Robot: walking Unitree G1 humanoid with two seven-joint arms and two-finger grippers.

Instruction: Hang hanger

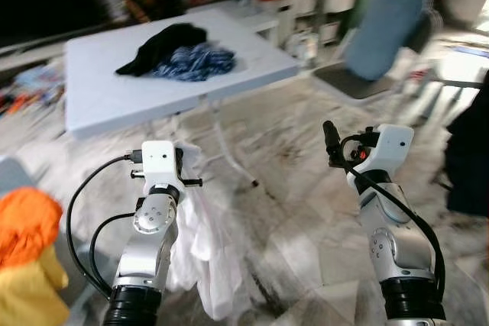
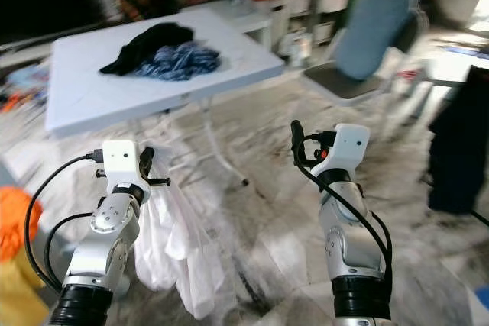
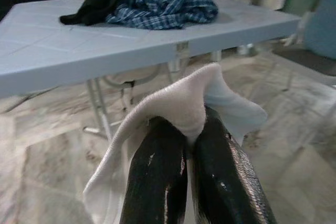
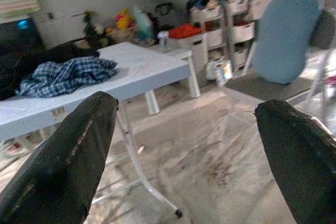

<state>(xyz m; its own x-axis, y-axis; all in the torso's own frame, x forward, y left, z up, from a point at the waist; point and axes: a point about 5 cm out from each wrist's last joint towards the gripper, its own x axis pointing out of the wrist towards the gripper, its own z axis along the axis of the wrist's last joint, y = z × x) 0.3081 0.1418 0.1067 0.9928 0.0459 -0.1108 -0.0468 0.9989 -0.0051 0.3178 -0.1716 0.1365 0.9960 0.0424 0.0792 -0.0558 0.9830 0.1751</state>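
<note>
Left gripper (image 3: 184,145) carries a white knit garment (image 1: 206,253), clamped tight so it hangs free.
Right gripper (image 4: 184,145), fingers apart and empty, looks ready to help; pale blue folding table (image 1: 92,89) far left.

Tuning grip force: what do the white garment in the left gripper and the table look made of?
White garment: soft knit cloth, matte; fine ribbed weave, limp folds over the left gripper, which is shut on it.
Table: probably moulded plastic top, pale blue-grey, faint grid lines, on thin metal-looking legs.
</note>
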